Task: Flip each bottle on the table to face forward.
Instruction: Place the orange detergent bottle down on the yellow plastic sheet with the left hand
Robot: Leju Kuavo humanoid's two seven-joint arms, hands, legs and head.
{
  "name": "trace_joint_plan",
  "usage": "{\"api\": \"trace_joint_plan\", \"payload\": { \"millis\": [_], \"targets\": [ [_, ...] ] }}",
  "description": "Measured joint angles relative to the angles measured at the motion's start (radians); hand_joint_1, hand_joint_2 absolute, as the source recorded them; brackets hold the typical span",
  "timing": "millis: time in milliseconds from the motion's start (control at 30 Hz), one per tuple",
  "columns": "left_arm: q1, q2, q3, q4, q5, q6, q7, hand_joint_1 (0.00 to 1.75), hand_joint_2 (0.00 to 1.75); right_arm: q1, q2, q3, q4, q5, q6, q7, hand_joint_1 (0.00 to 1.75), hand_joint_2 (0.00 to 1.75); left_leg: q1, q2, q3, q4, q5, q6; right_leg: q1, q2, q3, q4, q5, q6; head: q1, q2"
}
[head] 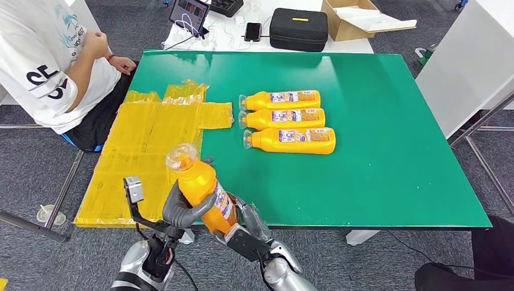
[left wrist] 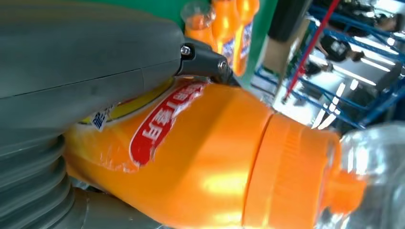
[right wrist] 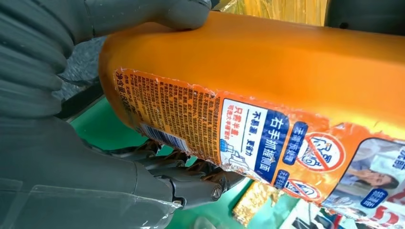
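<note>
Both hands, left (head: 182, 209) and right (head: 247, 225), wrapped round bottle (head: 203, 188) off table's (head: 394, 182) near edge; long axis tilted, cap toward 11 o'clock.

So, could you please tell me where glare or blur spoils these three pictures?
Left wrist view: the orange plastic bottle shows a bright highlight, its clear cap is blurred, and the background lights are blown out. Right wrist view: label sharp. Head view: evenly lit.
</note>
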Motion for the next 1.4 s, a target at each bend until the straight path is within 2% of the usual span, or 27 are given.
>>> {"api": "trace_joint_plan", "payload": {
  "millis": [133, 400, 433, 467, 533, 567, 600, 933, 1000, 1133, 1400],
  "targets": [
    [-0.003, 0.016, 0.004, 0.022, 0.094, -0.063, 0.033, 1.75, 1.75, -0.001, 0.000, 0.006, 0.005, 0.009, -0.010, -0.004, 1.75, 1.75, 0.000, 0.000, 0.000, 0.000, 0.000, 0.000, 0.000, 0.000, 0.000, 0.000, 0.000, 0.000, 0.000, 0.000],
    [-0.011, 0.033, -0.007, 0.052, 0.104, -0.070, 0.025, 1.75, 1.75, -0.002, 0.000, 0.012, 0.017, 0.014, -0.018, -0.003, 1.75, 1.75, 0.000, 0.000, 0.000, 0.000, 0.000, 0.000, 0.000, 0.000, 0.000, 0.000, 0.000, 0.000, 0.000, 0.000],
    [-0.012, 0.033, -0.007, 0.055, 0.103, -0.070, 0.024, 1.75, 1.75, -0.002, 0.000, 0.012, 0.018, 0.014, -0.019, -0.003, 1.64, 1.75, 0.000, 0.000, 0.000, 0.000, 0.000, 0.000, 0.000, 0.000, 0.000, 0.000, 0.000, 0.000, 0.000, 0.000],
    [-0.012, 0.034, -0.007, 0.056, 0.103, -0.070, 0.024, 1.75, 1.75, -0.002, 0.000, 0.012, 0.019, 0.015, -0.020, -0.003, 1.20, 1.75, 0.000, 0.000, 0.000, 0.000, 0.000, 0.000, 0.000, 0.000, 0.000, 0.000, 0.000, 0.000, 0.000, 0.000],
    [-0.013, 0.034, -0.007, 0.059, 0.099, -0.068, 0.021, 1.75, 1.75, -0.002, 0.000, 0.012, 0.020, 0.016, -0.026, -0.002, 0.33, 0.87, 0.000, 0.000, 0.000, 0.000, 0.000, 0.000, 0.000, 0.000, 0.000, 0.000, 0.000, 0.000, 0.000, 0.000],
    [-0.013, 0.035, -0.009, 0.059, 0.095, -0.065, 0.020, 1.75, 1.75, -0.002, 0.001, 0.012, 0.020, 0.016, -0.032, -0.001, 0.00, 0.44, 0.000, 0.000, 0.000, 0.000, 0.000, 0.000, 0.000, 0.000, 0.000, 0.000, 0.000, 0.000, 0.000, 0.000],
    [-0.012, 0.035, -0.011, 0.059, 0.089, -0.060, 0.018, 1.75, 1.75, -0.003, 0.002, 0.013, 0.020, 0.016, -0.039, 0.000, 0.00, 0.00, 0.000, 0.000, 0.000, 0.000, 0.000, 0.000, 0.000, 0.000, 0.000, 0.000, 0.000, 0.000, 0.000, 0.000],
    [-0.004, 0.035, -0.023, 0.056, 0.059, -0.028, 0.005, 1.75, 1.75, -0.002, 0.007, 0.011, 0.002, -0.016, -0.041, 0.004, 0.00, 0.00, 0.000, 0.000, 0.000, 0.000, 0.000, 0.000, 0.000, 0.000, 0.000, 0.000, 0.000, 0.000, 0.000, 0.000],
    [0.000, 0.038, -0.017, 0.041, 0.032, 0.012, -0.007, 1.75, 1.75, 0.007, 0.008, 0.003, -0.073, -0.077, 0.001, 0.005, 0.00, 0.00, 0.000, 0.000, 0.000, 0.000, 0.000, 0.000, 0.000, 0.000, 0.000, 0.000, 0.000, 0.000, 0.000, 0.000],
    [-0.025, 0.049, 0.061, -0.008, 0.046, 0.073, 0.003, 1.75, 1.75, 0.062, -0.010, -0.025, -0.321, -0.234, 0.145, 0.000, 0.00, 0.00, 0.000, 0.000, 0.000, 0.000, 0.000, 0.000, 0.000, 0.000, 0.000, 0.000, 0.000, 0.000, 0.000, 0.000],
    [-0.074, 0.052, 0.153, -0.066, 0.101, 0.129, 0.004, 1.75, 1.75, 0.107, -0.025, -0.038, -0.462, -0.292, 0.200, -0.007, 0.00, 0.00, 0.000, 0.000, 0.000, 0.000, 0.000, 0.000, 0.000, 0.000, 0.000, 0.000, 0.000, 0.000, 0.000, 0.000]
  ]
}}
